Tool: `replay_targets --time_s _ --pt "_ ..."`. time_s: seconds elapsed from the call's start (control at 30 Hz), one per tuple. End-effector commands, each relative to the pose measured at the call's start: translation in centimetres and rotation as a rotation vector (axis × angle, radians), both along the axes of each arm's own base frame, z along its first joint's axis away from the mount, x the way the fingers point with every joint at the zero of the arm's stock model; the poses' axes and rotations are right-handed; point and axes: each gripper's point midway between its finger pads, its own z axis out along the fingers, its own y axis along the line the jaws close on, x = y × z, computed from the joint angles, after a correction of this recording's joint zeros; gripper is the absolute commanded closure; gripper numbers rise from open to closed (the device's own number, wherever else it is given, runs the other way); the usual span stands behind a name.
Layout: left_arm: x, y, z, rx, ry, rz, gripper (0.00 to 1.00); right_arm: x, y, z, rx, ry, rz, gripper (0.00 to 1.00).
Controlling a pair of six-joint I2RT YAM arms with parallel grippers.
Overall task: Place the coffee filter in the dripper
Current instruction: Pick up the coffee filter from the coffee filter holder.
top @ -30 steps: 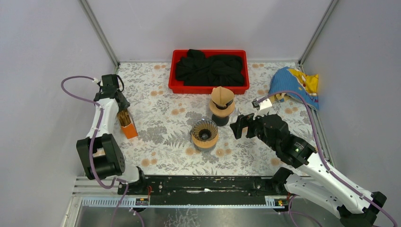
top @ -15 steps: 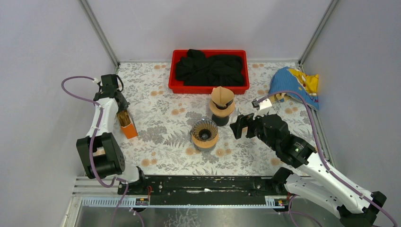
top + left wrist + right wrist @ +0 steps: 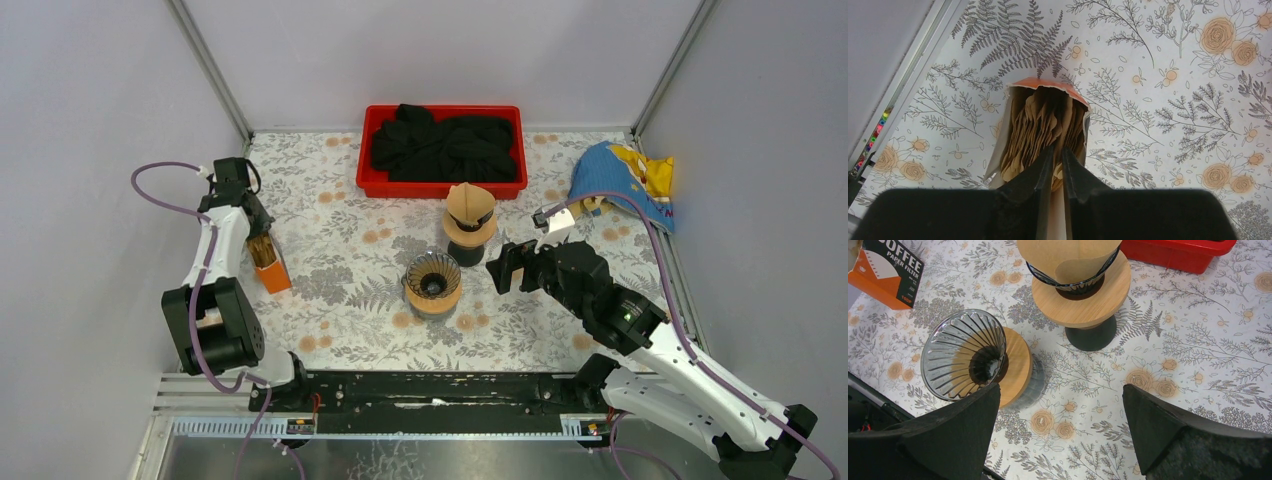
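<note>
Across the flowered surface (image 3: 340, 210), biggest first: red tray (image 3: 440, 186) at the middle of the far edge, heaped with black cloth (image 3: 440, 140); blue and yellow bag (image 3: 622, 180) in the far right corner. Right arm reaches in from the near right corner, right hand (image 3: 1063, 425) spread wide and holding nothing, near the empty dripper (image 3: 965, 357) on its right-edge side. That dripper, ribbed glass in a wooden collar, stands about mid-surface. Second dripper (image 3: 1083, 300), just beyond it toward the far edge, already carries a paper. Orange filter box (image 3: 1040, 84) stands by the left edge, well apart from both drippers, mouth up, stack of brown papers (image 3: 1040, 122) fanned inside. Left hand (image 3: 1058, 150) is down at the box mouth. Change over the last second: its fingers have drawn in from part-spread to nearly pressed together, and the left wrist view shows paper between them, one coffee filter (image 3: 1057, 172) not yet pinched at its edge. Arm has hardly shifted in the top view; right hand unchanged. Reading: grasp nearly made, filter not yet out of the box. Next calls for a full pinch and a straight lift to peel one sheet free, then a carry to the empty dripper. Risk: neighbouring sheets dragging out with it.
</note>
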Motion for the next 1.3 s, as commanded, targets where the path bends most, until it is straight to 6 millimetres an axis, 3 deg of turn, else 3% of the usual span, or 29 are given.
replay_targets --time_s 0.0,0.17,0.4,0.77,1.27 --pt "1.2 0.5 0.8 0.005 -0.036 -0.008 0.81 0.5 0.1 1.2 0.031 -0.040 -0.021 0.01" --pt "1.2 0.5 0.9 0.002 -0.039 -0.011 0.83 0.5 0.2 1.2 0.033 -0.040 -0.019 0.01" --pt "0.6 0.9 2.4 0.041 -0.071 0.010 0.98 0.5 0.2 1.1 0.030 -0.037 -0.019 0.01" --pt "-1.5 1.2 6.3 0.091 -0.161 0.068 1.00 0.6 0.2 1.0 0.020 -0.030 -0.019 0.01" --pt "-3.7 -3.4 14.2 -0.004 -0.424 -0.068 1.00 0.1 0.9 2.4 0.033 -0.070 0.049 0.01"
